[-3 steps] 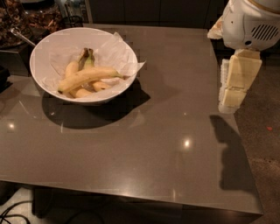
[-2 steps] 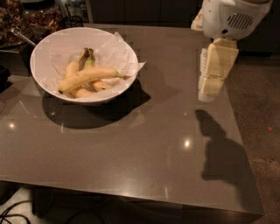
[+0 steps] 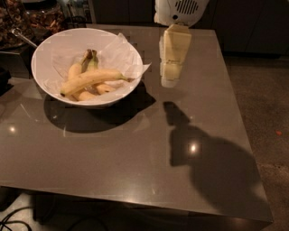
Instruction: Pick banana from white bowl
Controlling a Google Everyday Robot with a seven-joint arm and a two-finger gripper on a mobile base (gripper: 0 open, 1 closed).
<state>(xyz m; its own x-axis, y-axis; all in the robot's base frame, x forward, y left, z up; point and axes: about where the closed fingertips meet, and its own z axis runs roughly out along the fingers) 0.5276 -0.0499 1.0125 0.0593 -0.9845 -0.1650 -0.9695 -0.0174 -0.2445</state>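
Grey, glossy counter (image 3: 135, 153) under dim light: the white bowl (image 3: 40, 49) sits near its far-left corner, lined with crinkled white paper (image 3: 131, 58) that pokes past the rim on the right side. The banana (image 3: 92, 77), long, pale yellow and gently curved, lies across the top of the pile inside the bowl, its thin stem pointing right toward the paper's edge. Shorter bananas (image 3: 74, 70) with dark stems lie under and behind it. The robot's cream-coloured tool (image 3: 170, 81) hangs point-down above the counter, just to the right of the bowl and apart from it, clear of the banana and carrying nothing that can be seen; whether it is apart or together cannot be told from this angle. Above it, the white vented arm housing (image 3: 180, 9) is cut off by the top edge. Tool and arm cast a dark shadow (image 3: 212, 171) across the right half of the counter. Speckled floor (image 3: 266, 90) shows at right; dark cables (image 3: 9, 221) lie at lower left.
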